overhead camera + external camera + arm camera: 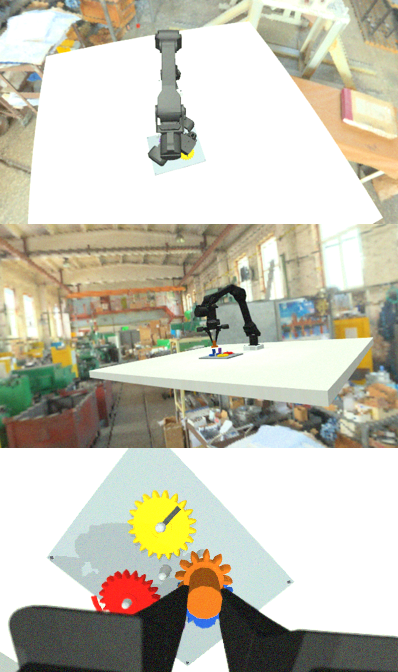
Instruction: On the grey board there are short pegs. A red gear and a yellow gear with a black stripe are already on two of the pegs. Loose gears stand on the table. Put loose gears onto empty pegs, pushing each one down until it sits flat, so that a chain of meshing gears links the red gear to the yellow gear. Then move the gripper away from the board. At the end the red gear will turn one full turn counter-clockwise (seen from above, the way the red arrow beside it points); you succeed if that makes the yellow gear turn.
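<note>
Orange gear above the grey board, its stem pinched in the nearly closed gripper, blue gear partly hidden below.

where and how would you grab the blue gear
Grip its upright post from straight above, a finger either side: it rises above the low toothed disc. The pincer should probably release the orange gear first.

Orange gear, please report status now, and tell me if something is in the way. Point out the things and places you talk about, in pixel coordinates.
Gripper (214, 340) (204, 593) shut on orange gear (214, 344) (205, 602). Gear held above board (203, 358) (250, 568), not seated. Blue gear (212, 354) (204, 621) partly beneath it in wrist view.
</note>
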Tool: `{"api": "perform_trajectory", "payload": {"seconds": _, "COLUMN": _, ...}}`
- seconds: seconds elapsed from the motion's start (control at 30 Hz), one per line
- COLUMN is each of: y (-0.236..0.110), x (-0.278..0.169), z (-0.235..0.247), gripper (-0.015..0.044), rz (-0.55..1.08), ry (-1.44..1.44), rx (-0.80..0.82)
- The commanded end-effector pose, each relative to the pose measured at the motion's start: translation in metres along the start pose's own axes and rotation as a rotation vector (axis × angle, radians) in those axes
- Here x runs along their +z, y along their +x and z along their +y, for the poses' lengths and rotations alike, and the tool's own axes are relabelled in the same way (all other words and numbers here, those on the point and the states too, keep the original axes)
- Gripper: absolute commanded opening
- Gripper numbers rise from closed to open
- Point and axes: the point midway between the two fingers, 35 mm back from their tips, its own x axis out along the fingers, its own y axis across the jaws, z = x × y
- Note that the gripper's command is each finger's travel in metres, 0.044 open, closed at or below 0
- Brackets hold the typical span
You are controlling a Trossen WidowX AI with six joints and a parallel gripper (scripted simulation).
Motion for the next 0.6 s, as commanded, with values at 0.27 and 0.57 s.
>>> {"api": "perform_trajectory", "payload": {"seconds": 0.27, "y": 0.003, "x": 0.001, "z": 0.0, "gripper": 0.0, "rz": -0.004, "ry": -0.118, "rx": 0.002}}
{"api": "perform_trajectory", "payload": {"seconds": 0.57, "y": 0.017, "x": 0.0, "z": 0.0, "gripper": 0.0, "rz": -0.004, "ry": -0.308, "rx": 0.002}}
